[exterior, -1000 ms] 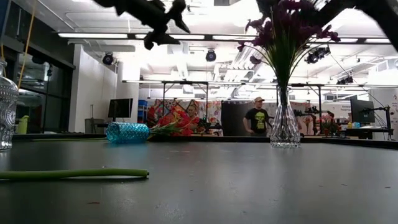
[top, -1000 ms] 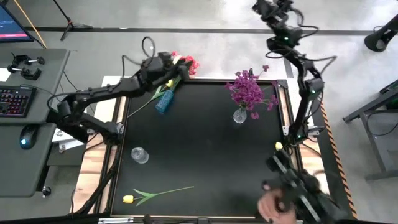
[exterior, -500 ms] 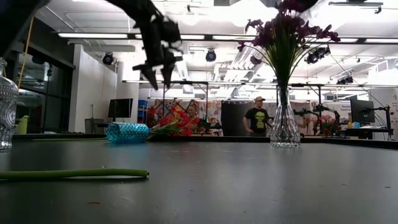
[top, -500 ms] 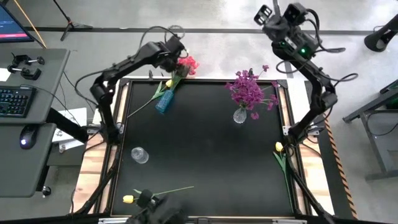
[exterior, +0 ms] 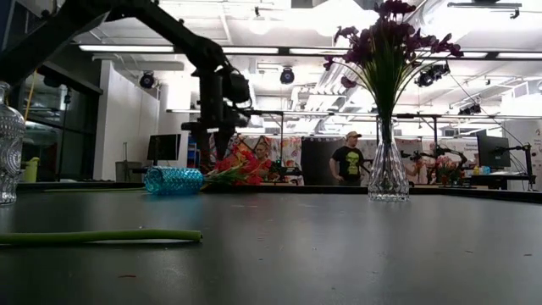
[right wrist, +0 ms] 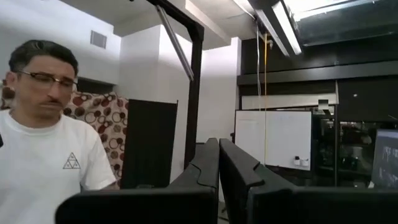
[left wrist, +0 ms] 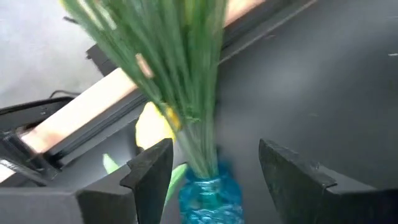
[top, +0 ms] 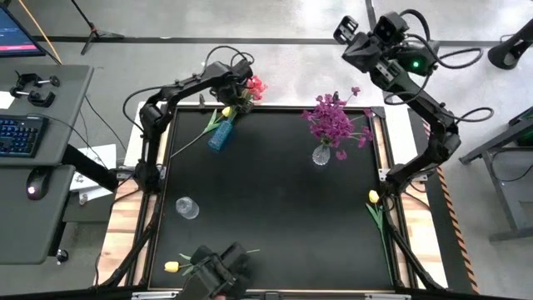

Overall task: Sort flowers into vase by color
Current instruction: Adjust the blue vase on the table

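Left gripper [left wrist: 214,168] jaws apart over red flowers [top: 250,86], blue vase [top: 221,136] toppled

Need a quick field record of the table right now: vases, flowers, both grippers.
blue vase: lying on its side at the table's far left, red-pink flowers in it, blooms past the far edge
clear vase, upright: holds the purple flowers
clear vase, empty: left side
yellow flowers: one flat near the front edge, one at the right edge, one by the blue vase
left gripper: fingers open, above the red-pink stems at the blue vase's mouth
right gripper: fingers shut, raised beyond the far right corner
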